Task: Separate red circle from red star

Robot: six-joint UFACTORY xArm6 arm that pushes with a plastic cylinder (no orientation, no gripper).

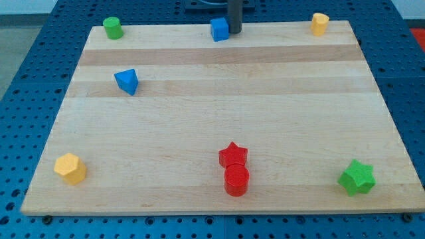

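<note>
The red circle (pixel 236 180) stands near the view's bottom edge of the wooden board (pixel 219 116), right of the middle. The red star (pixel 233 155) sits directly above it and touches it. My tip (pixel 234 32) is at the view's top edge of the board, just right of the blue cube (pixel 220 29) and touching or almost touching it. The tip is far from both red blocks, nearly straight above them in the view.
A green cylinder (pixel 112 28) is at the top left corner and a yellow block (pixel 320 23) at the top right. A blue triangle (pixel 126 81) lies at upper left. A yellow hexagon (pixel 70 168) is at bottom left, a green star (pixel 356 177) at bottom right.
</note>
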